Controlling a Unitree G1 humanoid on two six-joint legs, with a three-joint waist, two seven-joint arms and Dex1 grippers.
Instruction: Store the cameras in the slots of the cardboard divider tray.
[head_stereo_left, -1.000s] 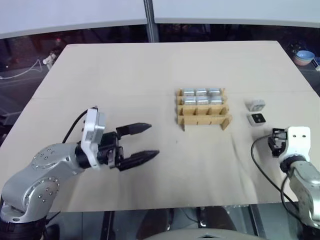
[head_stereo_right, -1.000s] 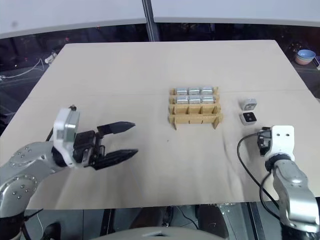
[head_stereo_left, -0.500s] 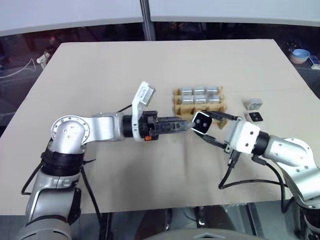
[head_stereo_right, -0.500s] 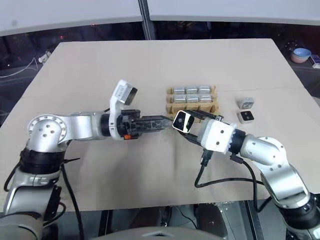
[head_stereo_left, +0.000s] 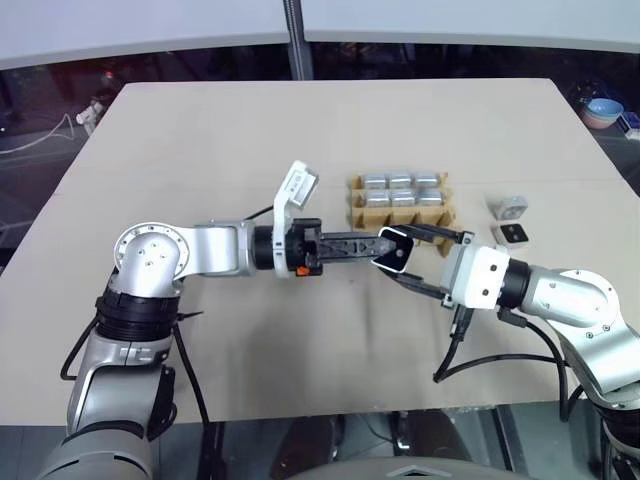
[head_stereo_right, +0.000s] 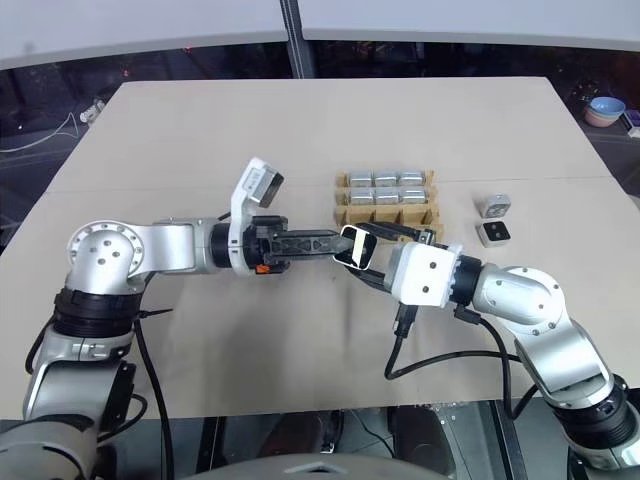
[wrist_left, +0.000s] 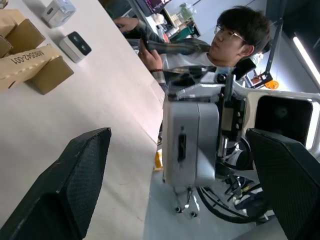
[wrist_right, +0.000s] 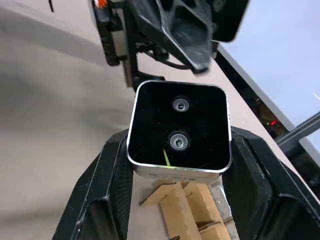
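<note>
Camera (wrist_right: 178, 129): glossy black face, silver metal rim. Tray (head_stereo_left: 400, 205): matt brown cardboard. Table (head_stereo_left: 250, 140): smooth matt.

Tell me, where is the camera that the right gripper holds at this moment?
In the left eye view, the camera is held above the table between both grippers, just in front of the cardboard divider tray, with the left gripper reaching it from the left.

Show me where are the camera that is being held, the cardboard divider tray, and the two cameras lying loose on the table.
held camera (wrist_right: 179, 125): right wrist view, black lens face.
cardboard divider tray (head_stereo_left: 364, 204): left eye view, left wall.
loose cameras (head_stereo_left: 513, 209): left eye view, top of the farther one.
</note>
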